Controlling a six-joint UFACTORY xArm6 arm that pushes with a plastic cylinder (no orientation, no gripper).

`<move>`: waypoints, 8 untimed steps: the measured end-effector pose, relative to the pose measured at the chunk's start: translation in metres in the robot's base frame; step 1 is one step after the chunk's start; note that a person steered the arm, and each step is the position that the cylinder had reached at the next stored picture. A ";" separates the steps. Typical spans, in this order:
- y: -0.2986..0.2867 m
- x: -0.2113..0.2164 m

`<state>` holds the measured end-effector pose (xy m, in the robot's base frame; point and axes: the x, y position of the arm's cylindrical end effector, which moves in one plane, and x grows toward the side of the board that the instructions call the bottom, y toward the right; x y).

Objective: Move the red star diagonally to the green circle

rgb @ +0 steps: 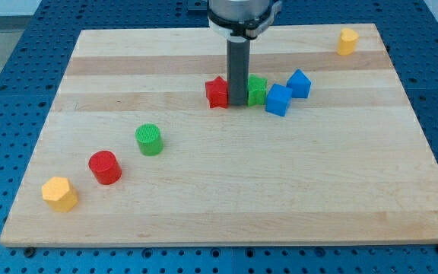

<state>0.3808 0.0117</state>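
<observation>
The red star (217, 91) lies near the middle of the board, toward the view's top. My tip (237, 103) stands right beside it on its right, between it and a green block (258, 90); contact with either cannot be made out. The green circle (149, 139) lies down and to the left of the star, well apart from it.
Two blue blocks (278, 100) (299, 83) sit right of the green block. A red circle (105, 167) and a yellow block (59, 193) lie at the lower left. Another yellow block (347, 41) sits at the top right corner. The wooden board (226, 198) ends on all sides.
</observation>
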 end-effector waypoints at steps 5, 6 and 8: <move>-0.044 -0.026; -0.051 -0.018; -0.053 0.003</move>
<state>0.3834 -0.0413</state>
